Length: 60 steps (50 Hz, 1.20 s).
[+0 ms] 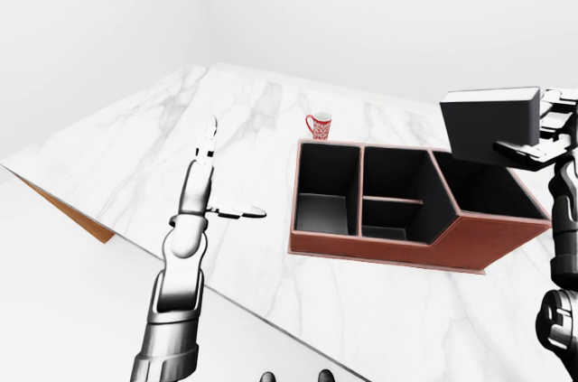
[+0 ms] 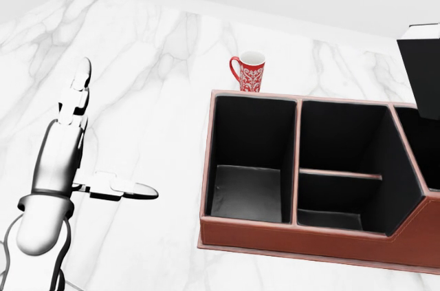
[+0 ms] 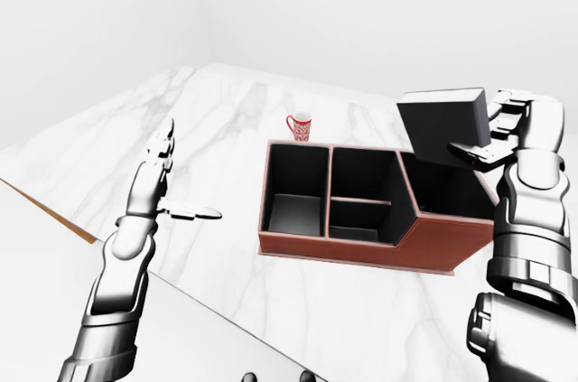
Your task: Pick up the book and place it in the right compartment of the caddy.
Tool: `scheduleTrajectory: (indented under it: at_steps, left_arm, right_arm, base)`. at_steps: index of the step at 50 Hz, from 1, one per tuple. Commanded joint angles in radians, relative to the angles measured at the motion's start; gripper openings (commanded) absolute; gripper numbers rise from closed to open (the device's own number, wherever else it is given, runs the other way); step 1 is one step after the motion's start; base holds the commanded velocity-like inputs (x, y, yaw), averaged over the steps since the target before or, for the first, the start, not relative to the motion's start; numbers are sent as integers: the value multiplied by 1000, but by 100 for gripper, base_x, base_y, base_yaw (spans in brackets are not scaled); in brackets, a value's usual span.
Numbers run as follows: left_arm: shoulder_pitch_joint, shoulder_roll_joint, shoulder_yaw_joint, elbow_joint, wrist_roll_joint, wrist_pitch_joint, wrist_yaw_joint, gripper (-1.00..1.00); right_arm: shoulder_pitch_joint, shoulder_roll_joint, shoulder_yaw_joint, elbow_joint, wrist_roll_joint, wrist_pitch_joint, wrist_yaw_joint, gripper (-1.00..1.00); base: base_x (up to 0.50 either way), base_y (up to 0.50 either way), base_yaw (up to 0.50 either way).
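A black book (image 3: 442, 125) with white page edges hangs tilted in the air over the right end of the caddy (image 3: 361, 251), a brown leather box with black compartments. My right hand (image 3: 495, 134) is shut on the book's right edge, fingers over the top and thumb underneath. In the head view only a corner of the book (image 2: 423, 64) shows at the right edge. My left hand (image 2: 118, 129) is open over the marble to the left of the caddy, fingers straight, thumb pointing right, holding nothing.
A red and white patterned mug (image 2: 249, 71) stands on the marble table (image 2: 151, 50) just above the caddy's left compartment in the head view. The table's near edge (image 1: 63, 210) runs diagonally at the lower left of the left-eye view.
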<state>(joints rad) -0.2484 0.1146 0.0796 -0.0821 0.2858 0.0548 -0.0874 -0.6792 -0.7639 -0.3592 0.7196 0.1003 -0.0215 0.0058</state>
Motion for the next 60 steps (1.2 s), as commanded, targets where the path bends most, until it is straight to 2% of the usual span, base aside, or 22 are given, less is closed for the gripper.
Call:
scheduleTrajectory:
  at_steps: [1,2,3,38,40,52,55,60]
  left_arm:
    - [2,-4,0,1,-5,3,-2,100]
    - [1,-3,1,-1,-4,5,-3,100]
    - [1,-4,1,-1,-4,5,-3,100]
    - [5,-5,-1,22,1,-16,1,100]
    - [5,-5,-2,23,1,-17,1,100]
    - [5,-7,-4,13,6,-9,-1,100]
    - [5,-6,-4,10,8,-6,-2,100]
    - [4,-6,-4,23,10,-17,1,100]
  right_arm:
    - [-12,-23,-14,81,-15,-66,-23,-100]
    - [-25,-36,-11,77,-14,-48,-17,-100]
    - [-16,-29,-11,87,-15,-66,-20,-100]
    - [-66,-28,25,226,-39,-66,-38,-100]
    - [-103,-50,30,211,-43,-66,-26,-100]
    - [-114,-29,45,308,-58,-66,-48,-100]
    - [-148,-46,51,311,-63,-66,-39,-100]
    - [-150,-44,54,345,-68,-66,-46,-100]
  base:
    - [0,0,0]
    - [0,0,0]
    - [0,0,0]
    - [0,0,0]
    - [0,0,0]
    - [0,0,0]
    - [0,0,0]
    - [0,0,0]
